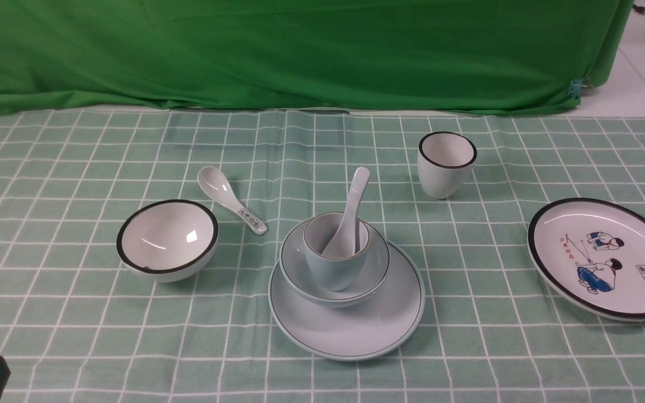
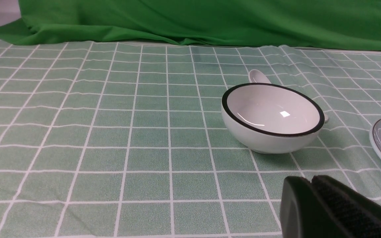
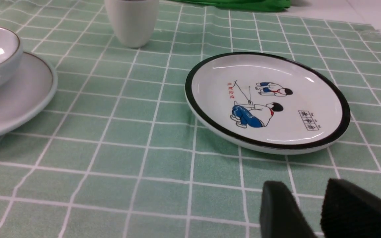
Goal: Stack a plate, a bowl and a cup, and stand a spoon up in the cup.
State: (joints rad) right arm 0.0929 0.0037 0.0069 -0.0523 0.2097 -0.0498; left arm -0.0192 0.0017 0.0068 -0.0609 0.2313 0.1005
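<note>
- Plate (image 1: 356, 330), pale blue-green with a thin dark rim line, lies flat on the checked surface (image 1: 76, 313) near the middle of my front view, a little toward my side.
- On it sits the matching bowl (image 1: 375, 268), and inside the bowl stands the small handleless cup (image 1: 331, 268), upright as far as I can tell.
- In the cup I see the plain white spoon (image 1: 350, 215), scoop down, its handle leaning up and away over the far rim.
- From these pictures I judge the stack complete and the spoon placed; I see nothing left to do except keep both arms clear of it.
- My left hand (image 2: 313, 191) shows its two dark pads pressed together with nothing between them, low over the cloth and near the black-rimmed bowl (image 2: 271, 117) without touching it.
- My right hand (image 3: 304, 206) shows a narrow gap between its pads and holds nothing; it hangs just in front of the cartoon plate (image 3: 266, 99), apart from it.
- The other dishes lie off the stack: the black-rimmed bowl to the left, the patterned spoon (image 1: 233, 200) just behind it, the black-rimmed cup (image 1: 445, 165) farther back on the right, and the cartoon plate at the far right.
- My one worry is a knock: the spoon only leans in the cup, so I judge that a bump could tip it out.
</note>
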